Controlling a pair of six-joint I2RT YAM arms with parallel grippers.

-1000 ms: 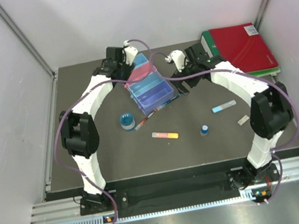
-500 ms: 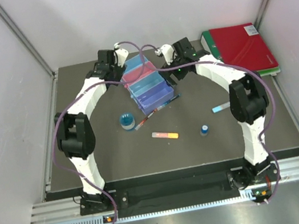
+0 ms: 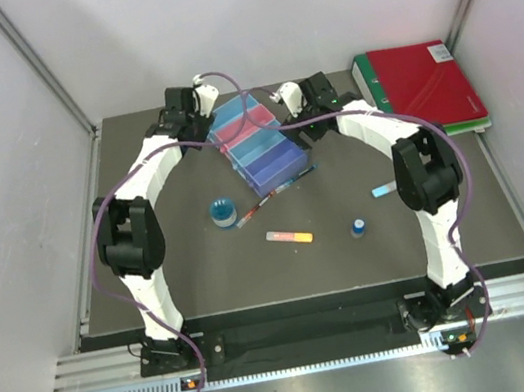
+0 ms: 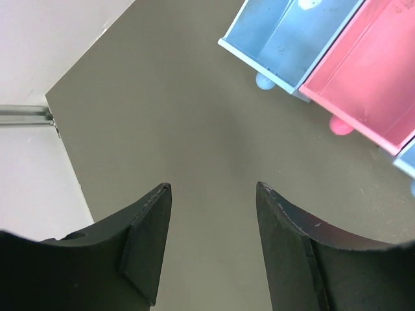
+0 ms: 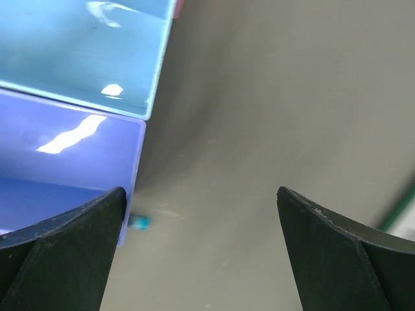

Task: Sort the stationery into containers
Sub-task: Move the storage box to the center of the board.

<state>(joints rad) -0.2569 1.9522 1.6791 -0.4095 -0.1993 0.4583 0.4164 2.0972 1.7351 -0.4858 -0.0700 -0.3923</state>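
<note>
- table (image 3: 215,275) is the dark mat everything sits on; both arms reach to its far side
- red and green binders (image 3: 422,86) are stacked in the far right corner, well apart from the small stuff
- row of bins (image 3: 258,146) sits far-centre, running diagonally; light blue at the far end, then pink, light blue, purple nearest me; I can't make out anything inside them
- left gripper (image 4: 214,194) is just beside the far-left end of the row; jaws apart, only bare mat between them, gripping nothing
- right gripper (image 5: 201,194) is just beside the row's right side, by the purple bin (image 5: 65,155); spread wide, nothing in it
- blue jar (image 3: 223,210) stands near the row, on its near-left side
- pens (image 3: 285,185) lie along the near edge of the purple bin
- pink-orange bar (image 3: 290,238) lies mid-table, nearer me than the pens
- light blue bar (image 3: 381,191) pokes out beside the right arm
- blue-capped bottle (image 3: 358,229) stands between the two bars
</note>
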